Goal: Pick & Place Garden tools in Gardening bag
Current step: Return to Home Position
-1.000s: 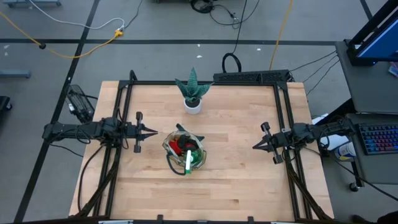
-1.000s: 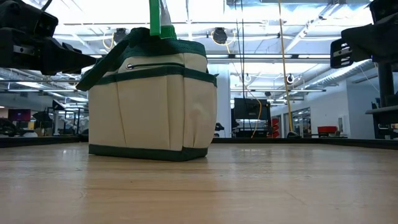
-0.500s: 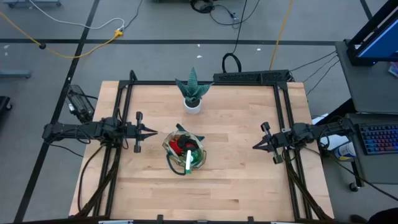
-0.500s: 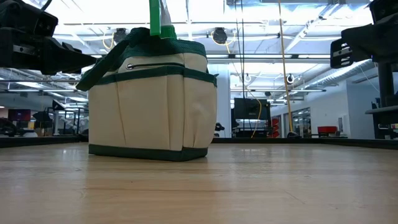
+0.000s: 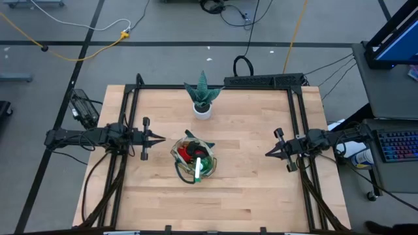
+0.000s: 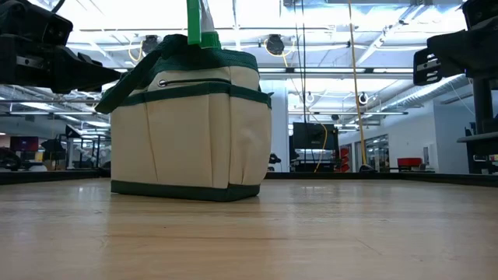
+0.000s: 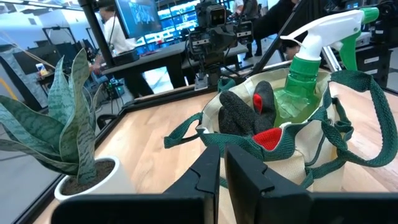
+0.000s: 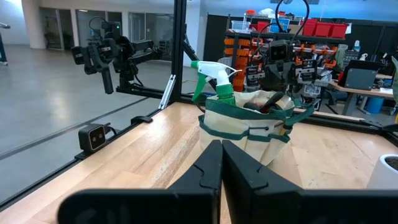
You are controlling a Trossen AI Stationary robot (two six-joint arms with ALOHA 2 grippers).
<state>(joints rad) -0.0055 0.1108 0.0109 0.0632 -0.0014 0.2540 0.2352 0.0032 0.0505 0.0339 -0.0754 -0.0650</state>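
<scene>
Pale wood planks make up the counter (image 5: 248, 189), which is ringed by a black metal frame, with grey floor and loose cables beyond it. A little left of the counter's middle stands the gardening bag (image 5: 193, 156). It sits upright on its rectangular base and is beige canvas with dark green trim and outer pockets. The green spray bottle (image 7: 305, 87) rises from the bag's open top, its white nozzle well above the rim. Next to the bottle, inside the bag, sits the red-black glove (image 7: 249, 115), bunched up against the rim. A dark green strap handle (image 7: 357, 118) loops loosely off the bag's side.

Toward the counter's far edge, well apart from the bag, stands a spiky green plant (image 5: 202, 98) in a white pot.

The left gripper (image 5: 162, 138) hovers near the bag's left side without touching it. It is level with the bag's top and points at the bag, its fingers pressed together around nothing. The right gripper (image 5: 267, 154) hangs well apart on the bag's other side, over the right part of the counter. It also points toward the bag, with its fingers pressed together and empty.
</scene>
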